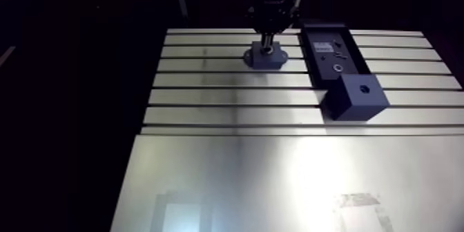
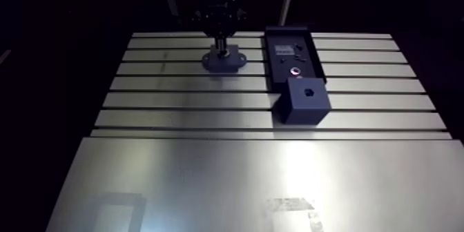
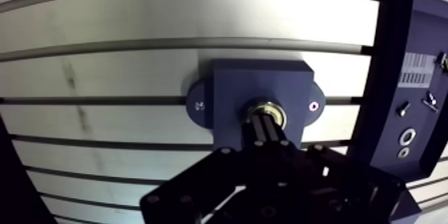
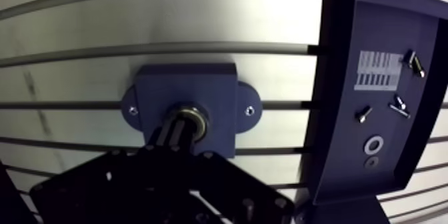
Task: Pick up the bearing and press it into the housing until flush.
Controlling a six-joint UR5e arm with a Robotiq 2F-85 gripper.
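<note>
Upper centre of the arm view: gripper (image 3: pixel 264 125), fingers apparently closed together, bears on bearing (image 3: pixel 277 111) in housing (image 3: pixel 233 87). Press squarely until flush.

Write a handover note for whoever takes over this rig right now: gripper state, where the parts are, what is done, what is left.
The gripper is shut, with its fingers together and the tips down on the shiny metal ring bearing.
The bearing sits in the bore of the dark blue flanged housing, which lies flat on the slotted aluminium table.
Beside the housing are a dark tray of small screws and washers and, in the arm view, a dark block with a hole.
Done: the bearing is picked and placed in the bore.
Left: press until flush. The views cannot show whether it is flush, so check that, then lift clear.
</note>
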